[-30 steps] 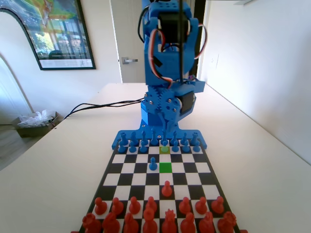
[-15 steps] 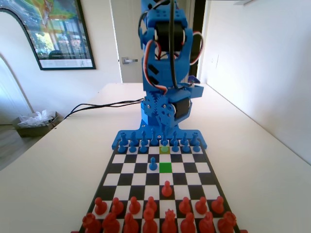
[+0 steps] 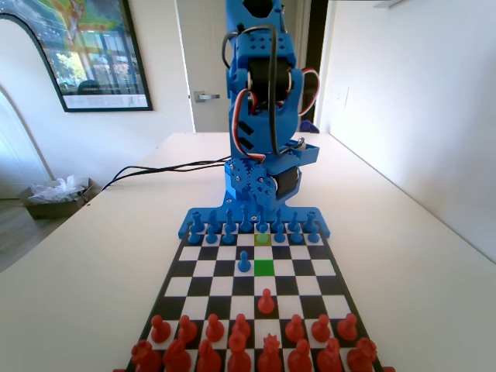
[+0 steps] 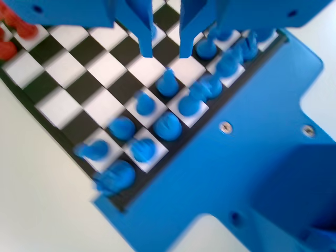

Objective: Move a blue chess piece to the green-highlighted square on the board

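Hanging with jaws apart, the tool (image 4: 161,51) hovered above the board (image 4: 63,92); the blue chess piece (image 3: 263,236) stood behind the green-highlighted square (image 3: 264,267).

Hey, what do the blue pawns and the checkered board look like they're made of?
The blue pawns look like matte moulded or printed plastic: uniform colour, soft rounded shapes. The board seems a flat printed surface, slightly glossy white cells; the blue robot base behind it looks like the same plastic, screwed down.

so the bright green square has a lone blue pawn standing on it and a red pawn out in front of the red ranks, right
Not quite: in the fixed view the green-highlighted square is bare. The lone blue pawn stands on the square just left of it. The advanced red pawn part is right.
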